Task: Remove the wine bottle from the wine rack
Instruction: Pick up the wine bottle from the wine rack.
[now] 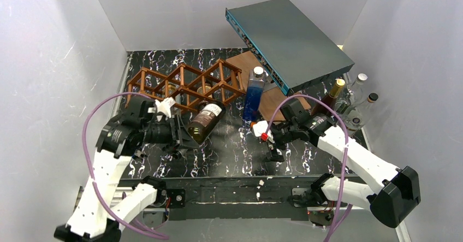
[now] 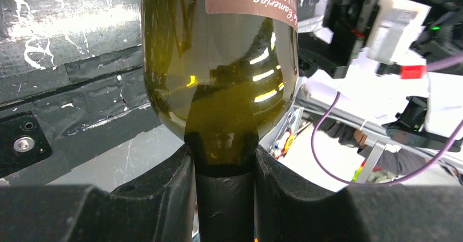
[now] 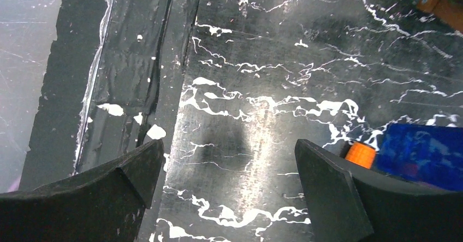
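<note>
A dark olive-green wine bottle point(image 1: 205, 121) with a brown label lies tilted in front of the reddish-brown lattice wine rack point(image 1: 188, 84), its base still by the rack's front edge. My left gripper point(image 1: 180, 134) is shut on the bottle's neck. In the left wrist view the bottle point(image 2: 218, 72) fills the middle, and its black-capped neck sits between my fingers point(image 2: 158, 198). My right gripper point(image 1: 271, 143) is open and empty over the black marbled mat point(image 3: 256, 78), right of the bottle.
A blue bottle point(image 1: 253, 97) lies on a flat brown board point(image 1: 267, 102) right of the rack; its blue body shows by my right finger. A grey-teal network switch point(image 1: 289, 40) leans at the back. Several bottles point(image 1: 349, 97) stand at the right wall.
</note>
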`<state>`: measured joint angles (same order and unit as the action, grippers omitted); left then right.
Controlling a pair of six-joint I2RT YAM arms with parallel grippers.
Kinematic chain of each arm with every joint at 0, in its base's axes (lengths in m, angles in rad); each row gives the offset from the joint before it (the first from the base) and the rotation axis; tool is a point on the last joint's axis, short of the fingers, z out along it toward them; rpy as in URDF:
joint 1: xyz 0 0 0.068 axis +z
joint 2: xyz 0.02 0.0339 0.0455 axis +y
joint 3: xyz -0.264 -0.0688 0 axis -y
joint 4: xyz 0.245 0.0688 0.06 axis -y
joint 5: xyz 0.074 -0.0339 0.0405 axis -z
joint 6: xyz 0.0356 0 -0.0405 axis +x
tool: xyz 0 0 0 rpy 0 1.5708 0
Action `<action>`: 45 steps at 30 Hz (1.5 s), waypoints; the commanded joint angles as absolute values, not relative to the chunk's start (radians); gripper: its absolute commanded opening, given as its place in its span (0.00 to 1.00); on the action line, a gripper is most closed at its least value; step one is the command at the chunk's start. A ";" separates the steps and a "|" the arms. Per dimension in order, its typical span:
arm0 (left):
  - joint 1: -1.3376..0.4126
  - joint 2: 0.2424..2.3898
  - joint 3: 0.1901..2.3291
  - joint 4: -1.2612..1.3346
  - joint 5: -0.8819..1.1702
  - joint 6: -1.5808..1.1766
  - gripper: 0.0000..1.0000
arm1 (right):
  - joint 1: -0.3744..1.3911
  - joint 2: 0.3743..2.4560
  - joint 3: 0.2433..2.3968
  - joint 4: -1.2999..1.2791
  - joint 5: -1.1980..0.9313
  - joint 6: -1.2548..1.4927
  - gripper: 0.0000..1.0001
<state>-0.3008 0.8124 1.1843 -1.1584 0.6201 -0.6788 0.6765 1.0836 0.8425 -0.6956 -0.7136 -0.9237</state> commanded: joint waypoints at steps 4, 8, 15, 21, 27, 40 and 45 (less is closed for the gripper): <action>-0.509 0.972 1.273 -1.049 0.602 -0.679 0.00 | 0.682 1.060 0.980 -0.814 -0.772 -0.989 1.00; -0.621 1.079 1.317 -1.048 0.584 -0.689 0.00 | 0.682 1.071 1.065 -0.868 -0.805 -1.000 1.00; -0.714 1.229 1.363 -1.045 0.608 -0.683 0.00 | 0.682 1.091 1.089 -0.834 -0.845 -0.998 1.00; -0.759 1.327 1.387 -1.034 0.649 -0.677 0.00 | 0.682 1.121 1.072 -0.695 -0.804 -0.905 1.00; -0.780 1.387 1.402 -1.005 0.683 -0.682 0.00 | 0.688 1.149 1.021 -0.565 -0.830 -0.846 1.00; -0.783 1.434 1.402 -0.961 0.714 -0.695 0.00 | 0.722 1.182 0.910 -0.374 -0.847 -0.753 1.00; -0.783 1.457 1.408 -0.935 0.737 -0.706 0.00 | 0.750 1.193 0.883 -0.335 -0.836 -0.760 1.00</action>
